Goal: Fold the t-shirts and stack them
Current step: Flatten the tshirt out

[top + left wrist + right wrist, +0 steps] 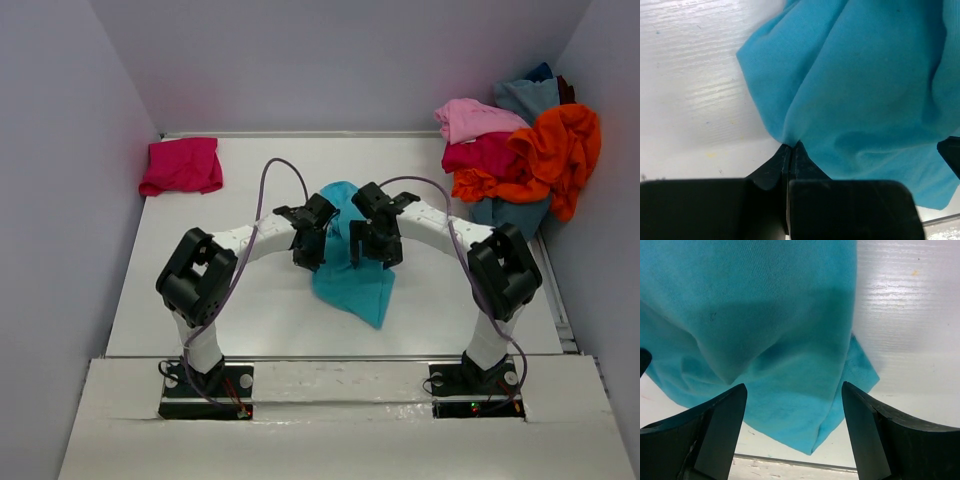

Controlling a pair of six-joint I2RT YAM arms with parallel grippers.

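While we've got the turquoise tee (pixel 352 270) bunched up mid-table between both arms, left gripper (pixel 790 150): jaws pinched fully together on a small fold at the tee's edge, v thin bite of cloth
right gripper (pixel 795 405): jaws wide apart, cloth sitting in the gap and beyond, nothing gripped afaict
tee location: middle of the table (pixel 280 320), crumpled, one corner trailing toward the near edge; well apart from the folded magenta tee (pixel 182 165) in the far left corner and from the pile (pixel 520 160) of other tees far right
risk 1: left's bite is tiny, so we reckon a hard pull could slip it out, esp if the fabric drags on the table
risk 2: if right closes where it is, it prob grabs several layers at once bc the cloth is bunched, and then the tee won't spread flat
risk 3: the two wrists are close and nearly facing each other, so a sloppy move could bump them
risk 4: w/ only one side held, lifting now would prob just let the tee hang twisted imo
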